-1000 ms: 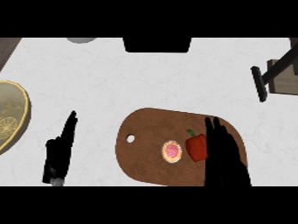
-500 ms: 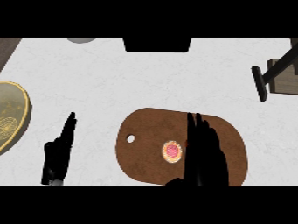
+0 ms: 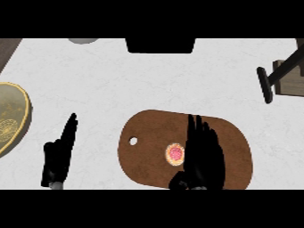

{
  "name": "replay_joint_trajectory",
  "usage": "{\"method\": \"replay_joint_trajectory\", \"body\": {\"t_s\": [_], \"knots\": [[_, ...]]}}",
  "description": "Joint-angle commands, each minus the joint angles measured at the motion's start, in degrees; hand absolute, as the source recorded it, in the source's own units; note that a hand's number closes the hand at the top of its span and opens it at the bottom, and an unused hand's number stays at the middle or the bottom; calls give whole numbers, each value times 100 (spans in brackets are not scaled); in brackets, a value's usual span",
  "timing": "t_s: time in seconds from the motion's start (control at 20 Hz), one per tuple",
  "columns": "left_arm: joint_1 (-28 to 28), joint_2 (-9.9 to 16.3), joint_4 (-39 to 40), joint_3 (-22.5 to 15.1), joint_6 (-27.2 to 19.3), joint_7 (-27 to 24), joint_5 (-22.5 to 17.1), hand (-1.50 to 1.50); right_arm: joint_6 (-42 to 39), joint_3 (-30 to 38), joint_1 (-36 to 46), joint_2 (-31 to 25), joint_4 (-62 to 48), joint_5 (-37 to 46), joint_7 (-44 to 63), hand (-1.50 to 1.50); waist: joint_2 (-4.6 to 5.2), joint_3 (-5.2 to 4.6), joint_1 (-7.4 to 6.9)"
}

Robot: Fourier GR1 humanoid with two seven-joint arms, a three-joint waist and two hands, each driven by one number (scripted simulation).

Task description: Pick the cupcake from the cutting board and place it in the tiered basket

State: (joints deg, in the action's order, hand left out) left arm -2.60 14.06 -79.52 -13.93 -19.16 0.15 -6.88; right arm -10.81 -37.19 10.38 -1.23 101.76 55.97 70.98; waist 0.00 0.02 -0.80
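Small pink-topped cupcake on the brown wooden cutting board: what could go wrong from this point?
1. The right hand lies beside the small pink-topped cupcake with straight fingers, not curled round it; closing from here might nudge it across the brown wooden cutting board.
2. The hand covers much of the board's right side, so anything under it could be bumped unseen.
3. The dark tiered basket stands far off at the upper right, a long carry.

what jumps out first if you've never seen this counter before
The brown cutting board low in the middle, with a small pink-topped cupcake on it and the right hand stretched open just beside it. At the left edge sits a big gold-rimmed plate, with the left hand resting open between it and the board.
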Motion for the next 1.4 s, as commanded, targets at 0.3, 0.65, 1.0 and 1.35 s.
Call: {"method": "replay_joint_trajectory", "body": {"t_s": [0.3, 0.65, 1.0, 1.35], "knots": [[188, -167, 84, 51, -87, 200, 31, 0, -399, 205, 349, 117, -476, -575, 1423, -150, 7, -9, 50], [82, 48, 35, 195, 60, 168, 21, 0, -269, 209, 392, 117, -807, -801, 1423, -150, -5, -9, 56], [-165, -132, 52, 68, 36, 2, 105, 0, -54, 114, 197, 117, -773, -979, 1423, -150, -19, -10, 56], [-243, -102, -122, 97, 138, 84, 96, 0, 294, 12, 273, 117, -1232, -1052, 1362, 150, -8, -4, 25]]}}
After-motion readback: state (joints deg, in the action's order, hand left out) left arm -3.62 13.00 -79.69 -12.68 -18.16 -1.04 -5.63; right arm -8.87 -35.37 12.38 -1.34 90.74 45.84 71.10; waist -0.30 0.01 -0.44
